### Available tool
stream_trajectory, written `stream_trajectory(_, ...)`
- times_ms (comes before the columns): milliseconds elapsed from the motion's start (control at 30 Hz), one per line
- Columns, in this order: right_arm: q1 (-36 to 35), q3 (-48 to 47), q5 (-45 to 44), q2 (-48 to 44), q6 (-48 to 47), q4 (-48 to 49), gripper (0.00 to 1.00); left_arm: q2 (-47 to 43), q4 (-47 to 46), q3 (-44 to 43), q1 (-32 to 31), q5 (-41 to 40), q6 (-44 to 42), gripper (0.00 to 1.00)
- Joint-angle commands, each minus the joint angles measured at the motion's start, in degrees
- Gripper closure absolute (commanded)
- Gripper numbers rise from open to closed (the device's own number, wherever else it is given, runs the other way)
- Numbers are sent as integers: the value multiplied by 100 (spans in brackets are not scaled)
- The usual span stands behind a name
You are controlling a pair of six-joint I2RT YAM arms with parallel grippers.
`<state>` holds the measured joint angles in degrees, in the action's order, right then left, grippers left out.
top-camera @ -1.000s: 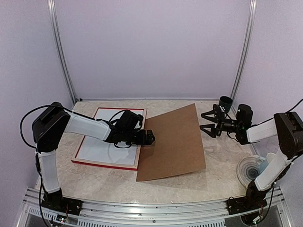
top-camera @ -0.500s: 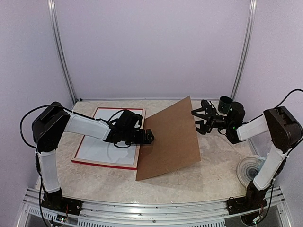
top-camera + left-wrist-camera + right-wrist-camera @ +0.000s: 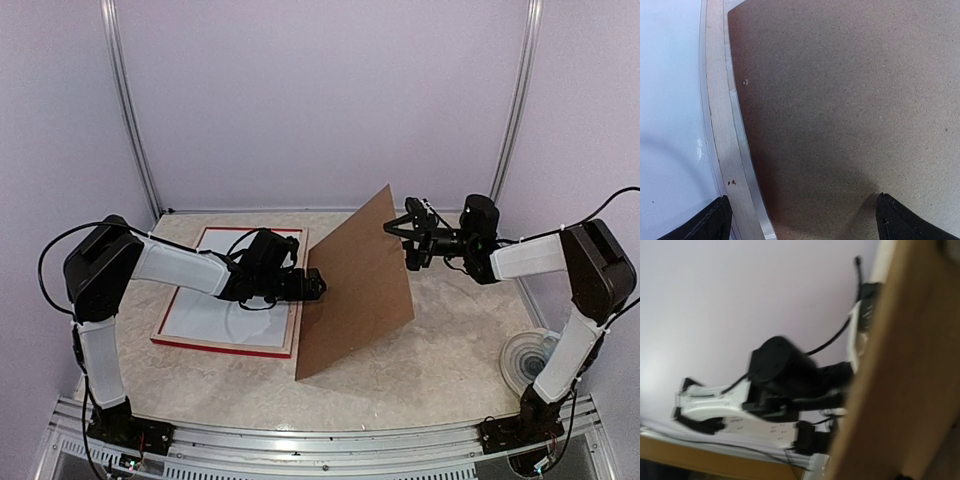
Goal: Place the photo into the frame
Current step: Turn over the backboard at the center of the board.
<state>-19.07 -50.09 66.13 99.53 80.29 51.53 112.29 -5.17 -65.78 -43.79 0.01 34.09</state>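
The red frame [image 3: 220, 350] lies flat on the left of the table [image 3: 450, 350]. Its right rail is just beneath the left pincer [image 3: 318, 288], whose fingers stand wide apart across that rail and the edge of a tilted brown hardboard panel [image 3: 355, 290]. The right pincer [image 3: 408, 243], fingers apart, sits at the panel's raised edge, well away from the frame.

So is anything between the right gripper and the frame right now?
Yes. The brown panel stands tilted up on edge between the right gripper and the red frame lying flat beyond it. The left gripper hovers where panel and frame meet.
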Motion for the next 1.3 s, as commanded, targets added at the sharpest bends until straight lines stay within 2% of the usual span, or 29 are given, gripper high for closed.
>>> stream_trajectory(0,-133,-614,-496,-543,-1871,-2591,18,-84,-11,152,-93,233,-26,1)
stream_trajectory(567,-664,-1057,-171,-463,-1498,-2017,18,-205,49,15,-130,265,-77,1)
stream_trajectory(1267,-899,-1561,-97,49,-1131,-1517,18,-566,175,4,-178,167,-132,1)
